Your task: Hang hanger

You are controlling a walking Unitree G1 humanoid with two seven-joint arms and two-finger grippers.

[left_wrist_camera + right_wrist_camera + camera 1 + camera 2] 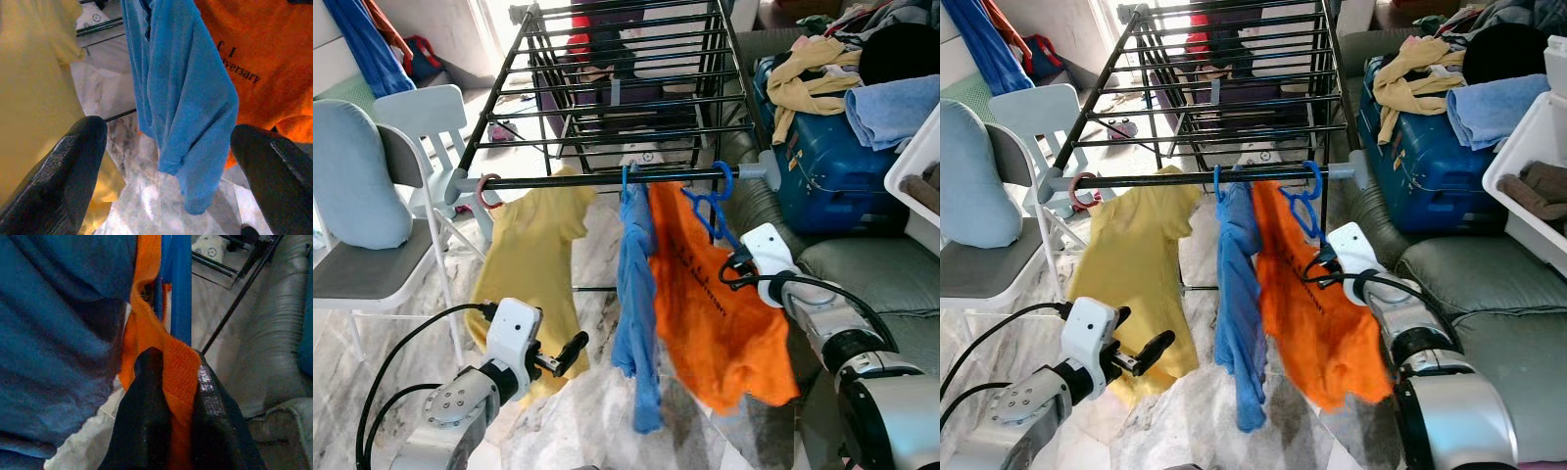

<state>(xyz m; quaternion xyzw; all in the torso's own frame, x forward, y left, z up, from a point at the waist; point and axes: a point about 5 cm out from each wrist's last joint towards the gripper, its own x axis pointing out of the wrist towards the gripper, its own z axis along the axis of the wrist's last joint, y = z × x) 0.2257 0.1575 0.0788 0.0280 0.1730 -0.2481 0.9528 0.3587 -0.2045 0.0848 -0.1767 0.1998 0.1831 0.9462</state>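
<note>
On the front rail (607, 180) of a black drying rack (617, 78), three garments hang side by side: yellow shirt (530, 264) on a pink hook (487, 192) at the robot's left, blue shirt (636, 284) in the middle, orange shirt (720, 294) to the right on a blue hanger (710, 206), whose hook (724, 178) is over the rail near its right end. Right gripper (171, 396) is raised beside the orange shirt, just below the hanger; wrist view shows its two black fingers (144, 396) pinched tight on a fold of orange cloth w/ the hanger's blue bar directly above, cloth filling the gap btwn them. Left gripper (166, 166) sits low in front of the yellow shirt's hem, fingers (73, 161) spread wide apart, nothing btwn them; blue shirt hangs ahead of it, not touched. Marble floor (597, 411) beneath. Grey chair w/ pale blue cushion (352, 176) and a white chair (431, 122) stand to the robot's left of the rack. To the right: grey sofa (871, 274), blue suitcase (827, 171) piled w/ clothes (822, 69), white bin (1528, 157) at the edge.
</note>
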